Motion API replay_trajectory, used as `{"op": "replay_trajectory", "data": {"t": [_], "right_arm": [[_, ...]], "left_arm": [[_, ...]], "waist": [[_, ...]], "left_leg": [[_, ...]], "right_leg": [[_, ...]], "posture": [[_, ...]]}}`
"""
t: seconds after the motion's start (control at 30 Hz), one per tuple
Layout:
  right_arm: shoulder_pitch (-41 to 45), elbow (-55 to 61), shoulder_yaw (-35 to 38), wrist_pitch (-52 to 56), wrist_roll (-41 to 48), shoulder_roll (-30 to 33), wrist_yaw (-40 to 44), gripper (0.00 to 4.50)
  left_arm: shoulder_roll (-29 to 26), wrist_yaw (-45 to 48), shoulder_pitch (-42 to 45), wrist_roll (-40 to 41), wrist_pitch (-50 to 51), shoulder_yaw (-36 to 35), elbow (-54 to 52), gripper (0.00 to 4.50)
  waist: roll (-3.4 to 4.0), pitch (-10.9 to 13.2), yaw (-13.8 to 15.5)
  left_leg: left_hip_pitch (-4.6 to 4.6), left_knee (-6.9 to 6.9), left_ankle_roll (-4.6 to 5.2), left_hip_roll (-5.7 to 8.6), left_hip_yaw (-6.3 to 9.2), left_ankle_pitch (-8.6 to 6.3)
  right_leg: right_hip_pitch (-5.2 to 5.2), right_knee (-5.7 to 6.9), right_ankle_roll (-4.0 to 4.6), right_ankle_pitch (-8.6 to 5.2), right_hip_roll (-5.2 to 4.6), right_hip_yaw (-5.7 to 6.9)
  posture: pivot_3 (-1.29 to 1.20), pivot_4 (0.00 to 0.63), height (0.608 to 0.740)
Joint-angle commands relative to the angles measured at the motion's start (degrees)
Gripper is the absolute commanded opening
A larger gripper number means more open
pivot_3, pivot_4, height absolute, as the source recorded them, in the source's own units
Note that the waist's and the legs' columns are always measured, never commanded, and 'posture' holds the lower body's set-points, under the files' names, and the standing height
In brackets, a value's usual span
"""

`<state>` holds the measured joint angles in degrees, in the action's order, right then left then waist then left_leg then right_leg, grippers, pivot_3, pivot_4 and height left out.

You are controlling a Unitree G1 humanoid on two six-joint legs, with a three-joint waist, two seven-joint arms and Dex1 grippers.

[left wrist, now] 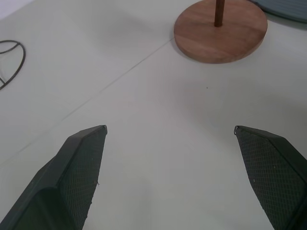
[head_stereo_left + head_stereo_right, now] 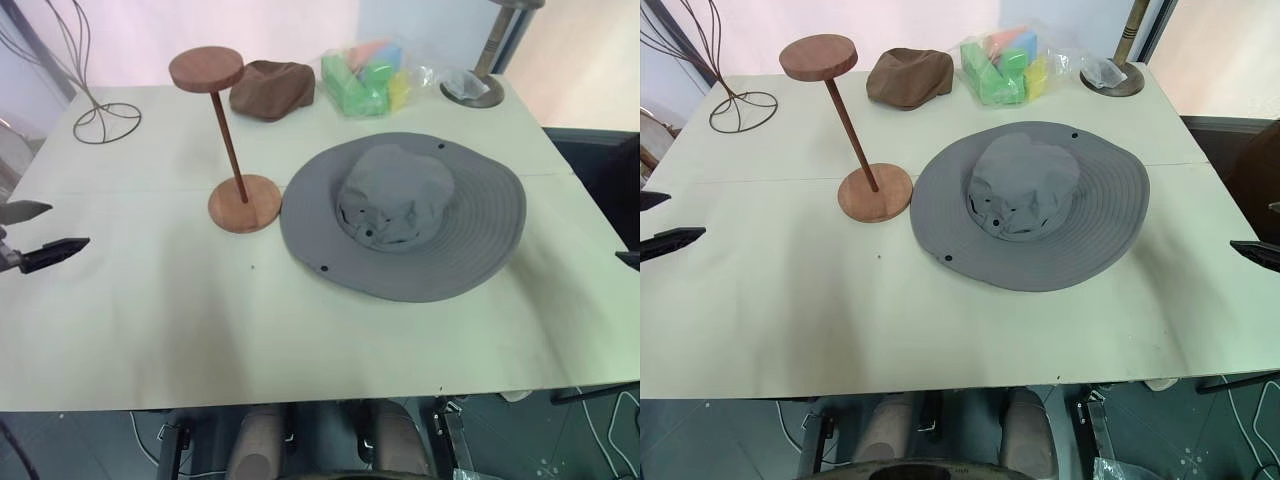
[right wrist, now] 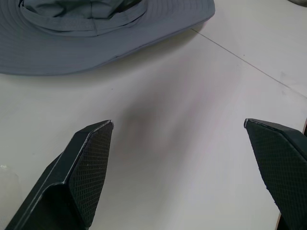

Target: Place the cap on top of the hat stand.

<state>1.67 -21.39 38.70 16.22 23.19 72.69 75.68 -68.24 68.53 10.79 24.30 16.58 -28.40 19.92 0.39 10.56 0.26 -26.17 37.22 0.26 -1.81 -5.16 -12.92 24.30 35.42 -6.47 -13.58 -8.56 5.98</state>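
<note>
The cap (image 2: pixel 400 215), a large grey wide-brimmed sun hat, lies flat with its crown up on the middle right of the table. The hat stand (image 2: pixel 230 140) stands upright just to its left; its round wooden base (image 2: pixel 245 203) almost touches the brim and its disc top (image 2: pixel 207 70) is bare. My left gripper (image 2: pixel 68 226) hovers open at the table's left edge, well short of the stand's base (image 1: pixel 220 28). At the table's right edge my right gripper (image 3: pixel 178 123) is open and empty, with the hat's brim (image 3: pixel 96 52) ahead of it.
Along the back of the pale table (image 2: pixel 150 330) are a wire stand (image 2: pixel 105 122), a small brown cloth cap (image 2: pixel 272 88), a clear bag of coloured blocks (image 2: pixel 370 75) and a grey metal stand (image 2: pixel 473 90).
</note>
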Motion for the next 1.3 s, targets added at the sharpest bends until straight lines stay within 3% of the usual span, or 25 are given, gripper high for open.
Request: {"op": "replay_trajectory", "data": {"t": [0.03, 0.23, 0.47, 0.7, 0.87, 1.07, 1.3], "right_arm": [[0.8, -0.4, 1.2, -2.2, -0.4, -0.1, -0.7, 4.50], [1.8, -0.3, 1.0, -4.4, -1.3, -0.3, -2.6, 4.50], [3.7, 4.3, 1.1, -2.9, -1.5, 2.2, -2.3, 4.50], [-5.1, 31.0, 8.4, 1.5, -3.1, -1.7, -1.8, 4.50], [-14.5, 50.9, 9.9, 2.5, -6.5, -8.5, -3.6, 4.50], [-22.6, 60.4, -0.1, -7.2, -20.2, -16.6, -12.6, 4.50], [-22.5, 57.9, -18.3, -15.9, -38.1, -22.7, -26.7, 4.50]], "left_arm": [[-0.2, 0.0, 1.3, 0.4, -1.0, -1.2, -1.2, 4.47], [-0.5, 0.4, 5.9, 1.0, 0.4, 1.0, -0.7, 4.47], [-1.0, 9.0, 22.1, 6.9, 12.3, 10.2, -3.9, 4.47], [1.3, 19.7, 39.1, 13.5, 25.6, 22.1, -12.7, 4.47], [2.0, 24.0, 43.7, 15.7, 25.8, 29.8, -14.8, 4.47], [2.4, 24.0, 46.2, 18.2, 23.2, 36.9, -14.9, 4.47], [2.1, 24.0, 48.1, 21.4, 23.1, 39.9, -15.4, 4.47]], "waist": [[0.00, 0.0, 0.0], [-0.01, 0.0, 0.0], [-0.03, 0.0, 0.3], [-0.14, 0.0, 0.5], [-0.26, 0.0, 0.5], [-0.56, 0.0, 0.5], [-0.67, 0.1, 0.4]], "left_leg": [[0.00, 0.02, 0.00, 0.00, 0.00, 0.00], [0.01, 0.03, -0.07, 0.00, -0.01, 0.06], [0.09, 0.22, -0.10, 0.04, 0.01, 0.12], [0.28, 0.25, -0.44, 0.04, 0.09, 0.33], [0.68, 0.22, -0.21, 0.04, 0.20, 0.19], [0.75, 0.29, -0.18, 0.03, 0.37, 0.15], [0.69, 0.48, -0.12, 0.04, 0.45, 0.12]], "right_leg": [[0.00, 0.02, 0.00, 0.00, 0.00, 0.00], [0.00, 0.13, -0.01, 0.00, 0.02, 0.00], [-0.07, 0.46, -0.04, -0.01, 0.02, 0.00], [-0.14, 0.81, -0.12, -0.06, 0.06, -0.02], [-0.57, 0.73, -0.23, -0.18, 0.11, -0.02], [-0.73, 0.64, -0.17, -0.32, 0.12, -0.01], [-0.76, 0.69, 0.02, -0.39, 0.13, 0.00]], "posture": [[0.00, 0.150, 0.740], [0.00, 0.150, 0.740], [0.00, 0.150, 0.740], [0.00, 0.150, 0.740], [0.00, 0.150, 0.740], [0.00, 0.150, 0.740], [0.00, 0.150, 0.740]]}}
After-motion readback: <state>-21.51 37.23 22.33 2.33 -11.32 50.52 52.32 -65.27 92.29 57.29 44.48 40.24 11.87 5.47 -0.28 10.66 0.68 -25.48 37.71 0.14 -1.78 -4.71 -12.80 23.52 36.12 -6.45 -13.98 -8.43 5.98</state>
